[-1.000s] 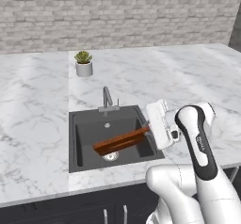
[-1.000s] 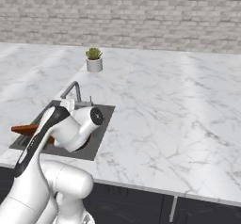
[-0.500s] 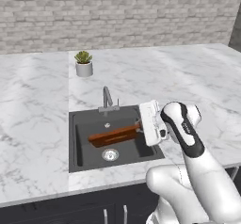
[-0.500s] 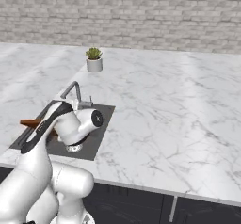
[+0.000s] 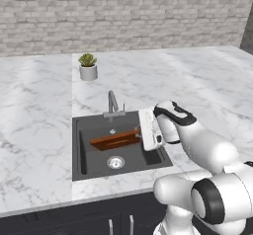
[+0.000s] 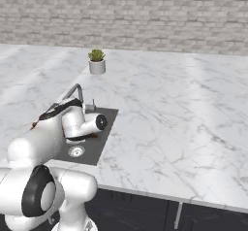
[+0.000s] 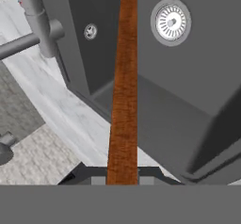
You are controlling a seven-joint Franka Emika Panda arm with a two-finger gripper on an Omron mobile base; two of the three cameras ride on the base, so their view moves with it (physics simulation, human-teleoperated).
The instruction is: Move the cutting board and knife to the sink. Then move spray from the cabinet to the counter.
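Observation:
My gripper is shut on the right end of the cutting board, a brown wooden slab held on edge, nearly level, over the dark grey sink. In the hand view the cutting board runs straight up from my gripper, above the basin floor and left of the silver drain. A slim dark strip lies along the sink's left wall; I cannot tell whether it is the knife. The spray is out of view.
The curved faucet stands at the sink's back edge, close to the board. A small potted plant sits further back on the white marble counter. A brick wall closes the far side.
My gripper has carried the cutting board to the left, further over the sink, and the board now hangs closer to level.

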